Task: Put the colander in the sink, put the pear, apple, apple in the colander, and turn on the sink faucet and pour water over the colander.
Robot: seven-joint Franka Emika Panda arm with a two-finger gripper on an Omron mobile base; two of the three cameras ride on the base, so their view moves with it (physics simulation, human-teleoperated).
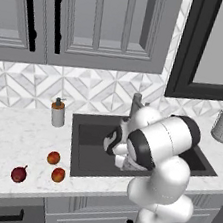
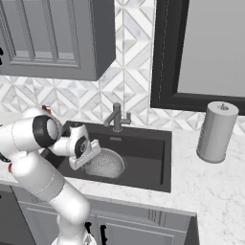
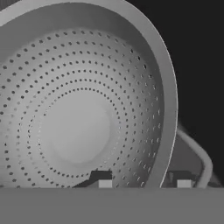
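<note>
You have the dark charcoal rectangular sink (image 2: 148,158) holding the perforated silver-grey metal colander (image 2: 106,163). Your two-finger gripper (image 3: 144,180) straddles its rim, jaws wide open. Two orange-red apples (image 1: 53,157) and the maroon pear (image 1: 18,174) sit on the counter.

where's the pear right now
The pear lies on the marble counter at the lower left of the left base view, left of the sink, just left of the two apples.

Both base cams sit behind the arm, L & R, looking fwd and down; both share the sink (image 1: 85,145) & faucet (image 2: 116,117). Hand cam looks close-up down into the colander (image 3: 78,109), over its rim.
</note>
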